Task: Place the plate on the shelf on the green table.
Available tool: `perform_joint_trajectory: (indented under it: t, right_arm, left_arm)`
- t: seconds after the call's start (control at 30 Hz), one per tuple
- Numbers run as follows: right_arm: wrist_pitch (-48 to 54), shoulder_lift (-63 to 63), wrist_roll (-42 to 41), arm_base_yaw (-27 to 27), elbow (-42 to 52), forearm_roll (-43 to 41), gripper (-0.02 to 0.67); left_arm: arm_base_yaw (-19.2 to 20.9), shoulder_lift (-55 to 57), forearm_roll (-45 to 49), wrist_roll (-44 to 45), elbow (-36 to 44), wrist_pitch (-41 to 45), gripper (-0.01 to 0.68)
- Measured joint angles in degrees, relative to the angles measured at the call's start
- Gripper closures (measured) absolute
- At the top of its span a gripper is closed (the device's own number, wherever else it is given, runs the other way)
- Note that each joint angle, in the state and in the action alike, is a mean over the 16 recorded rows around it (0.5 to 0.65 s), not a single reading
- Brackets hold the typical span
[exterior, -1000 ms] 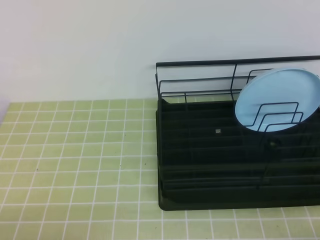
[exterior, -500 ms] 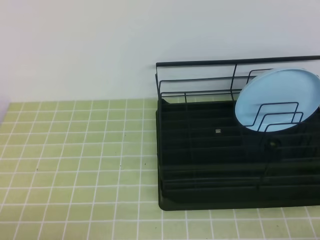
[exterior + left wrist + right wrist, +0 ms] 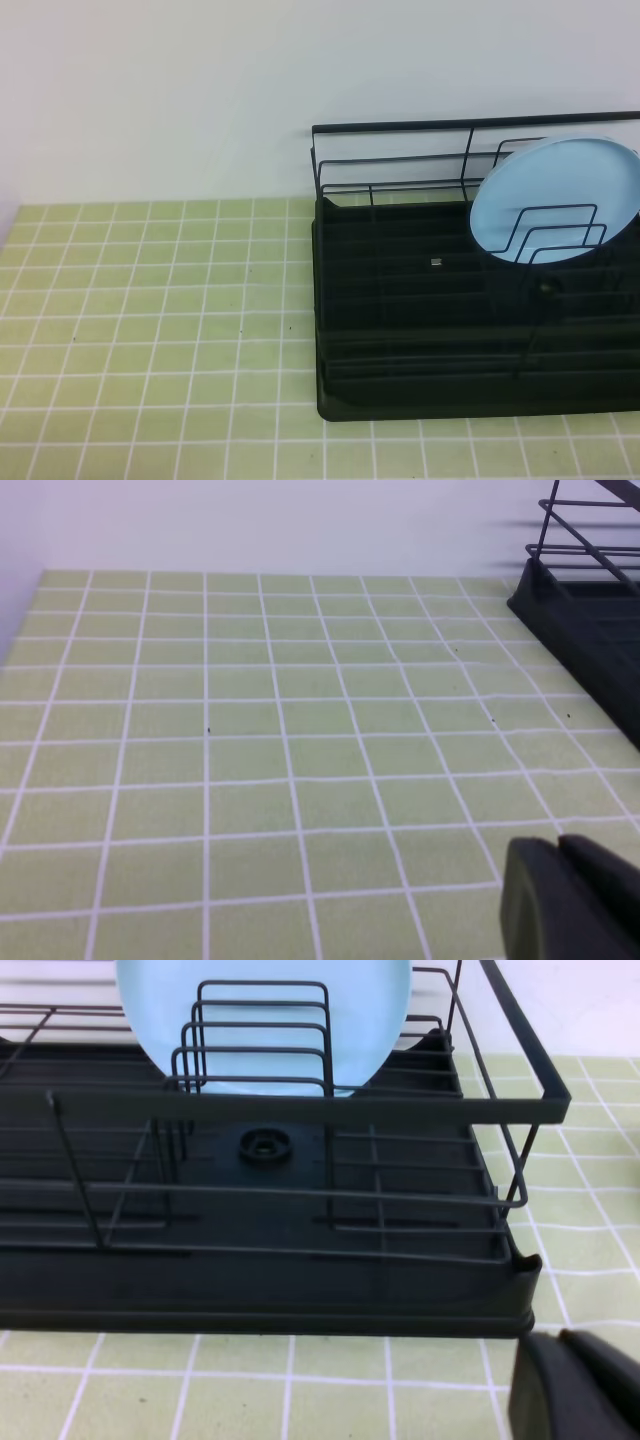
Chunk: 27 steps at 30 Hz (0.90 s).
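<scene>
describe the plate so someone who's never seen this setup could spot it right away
On the green tiled table a large black wire dish rack fills the right side. At its back right, a round light blue plate stands on edge behind the wire dividers. It is the only pale, coloured thing there.

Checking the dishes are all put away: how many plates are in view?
1. The plate stands on edge in the rack, at its back right behind the wire dividers. The rack's right end is cut off, so more may be hidden.

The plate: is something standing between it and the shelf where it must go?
Nothing visible does. The plate already stands on edge inside the shelf, behind the wire dividers, and no gripper touches it.
</scene>
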Motion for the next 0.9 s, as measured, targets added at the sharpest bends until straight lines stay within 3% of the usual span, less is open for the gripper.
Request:
perform_joint_trajectory:
  t: [0.9]
  right_arm:
    - [0.00,0.10,0.00,0.00,0.42,-0.17,0.652]
  left_arm:
    - [0.00,0.01,0.00,0.05,0.00,0.00,0.673]
